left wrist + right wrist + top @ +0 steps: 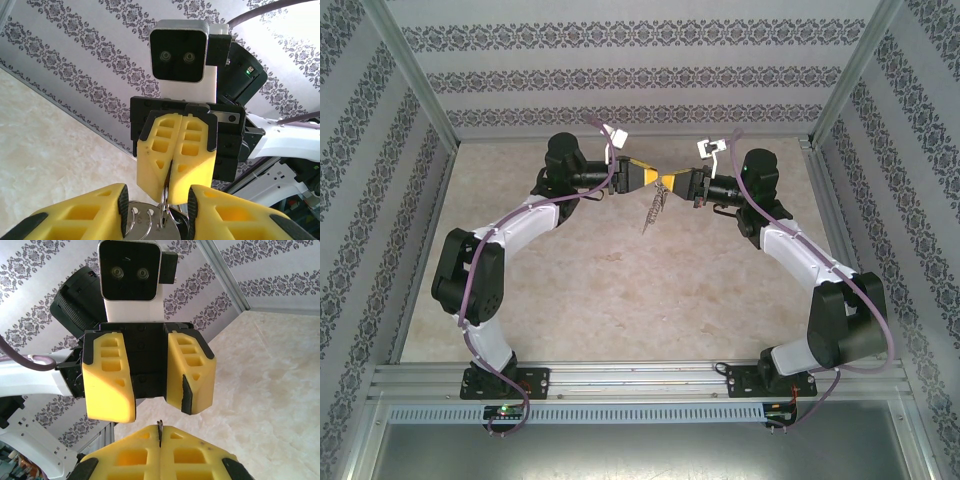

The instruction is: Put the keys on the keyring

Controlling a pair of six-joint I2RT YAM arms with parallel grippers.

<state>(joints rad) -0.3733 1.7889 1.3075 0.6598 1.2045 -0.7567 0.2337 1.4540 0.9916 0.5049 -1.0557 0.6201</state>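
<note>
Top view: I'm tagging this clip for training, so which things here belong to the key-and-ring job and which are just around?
Part of the job:
- keyring, hanging below the two grippers
- key
- left gripper, jaws apart
- right gripper, jaws shut on the keyring

Just around:
- table
- purple cables
- patterned walls

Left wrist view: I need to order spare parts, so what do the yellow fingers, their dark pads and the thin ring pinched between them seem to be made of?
Yellow fingers: matte moulded or printed plastic, judging by the hollow cells. Dark pads: probably rubber, dull black. Keyring: thin metal wire, silvery and shiny; the round pieces beside it look like polished metal too.
</note>
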